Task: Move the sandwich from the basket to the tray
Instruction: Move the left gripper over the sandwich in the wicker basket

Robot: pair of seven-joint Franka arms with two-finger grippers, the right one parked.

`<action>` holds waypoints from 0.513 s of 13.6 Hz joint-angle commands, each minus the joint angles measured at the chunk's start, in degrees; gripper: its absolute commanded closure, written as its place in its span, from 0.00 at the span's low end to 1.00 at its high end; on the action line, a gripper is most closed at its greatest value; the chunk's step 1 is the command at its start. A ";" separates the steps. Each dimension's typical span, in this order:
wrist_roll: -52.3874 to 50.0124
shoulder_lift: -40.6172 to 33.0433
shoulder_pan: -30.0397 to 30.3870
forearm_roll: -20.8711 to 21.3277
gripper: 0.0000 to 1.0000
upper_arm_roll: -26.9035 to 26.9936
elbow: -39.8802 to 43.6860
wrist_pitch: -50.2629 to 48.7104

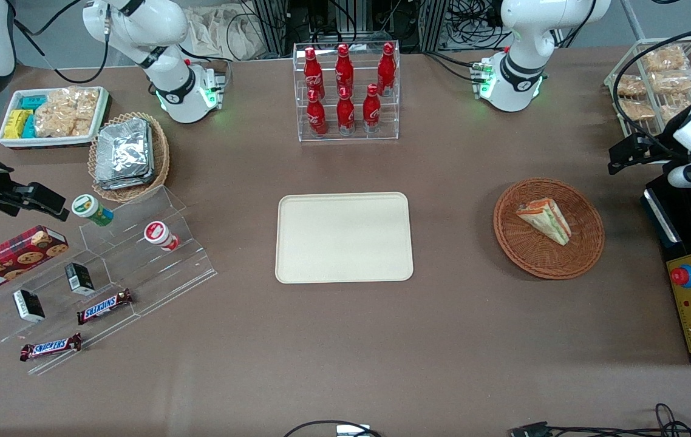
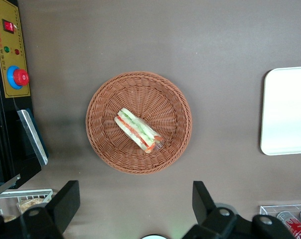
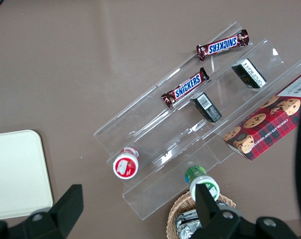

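The sandwich (image 1: pixel 544 221) (image 2: pixel 139 130), a clear-wrapped white wedge with red, green and orange layers, lies in the round reddish-brown wicker basket (image 1: pixel 549 262) (image 2: pixel 103 102). The cream tray (image 1: pixel 344 238) (image 2: pixel 287 112) lies flat at the table's middle, toward the parked arm's end from the basket, with nothing on it. My left gripper (image 1: pixel 626 155) (image 2: pixel 134 205) hangs high above the table, beside the basket toward the working arm's end. It is open, its black fingers (image 2: pixel 66 199) spread wide with only bare table between them.
A black control box with a red stop button (image 1: pixel 683 275) (image 2: pixel 20 77) lies beside the basket at the working arm's end. A wire rack of snacks (image 1: pixel 655 79) and a clear rack of red bottles (image 1: pixel 345 91) stand farther from the front camera. Snack displays (image 1: pixel 115 273) fill the parked arm's end.
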 commanded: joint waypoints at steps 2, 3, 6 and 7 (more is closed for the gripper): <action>0.12 0.65 -0.40 -0.11 0.00 0.52 0.51 -0.84; 0.03 0.83 -0.31 -0.02 0.00 0.52 0.70 -0.76; -3.02 1.80 -0.05 0.50 0.00 0.69 -0.44 -0.76; -4.78 1.80 0.30 1.20 0.00 0.69 -2.27 0.03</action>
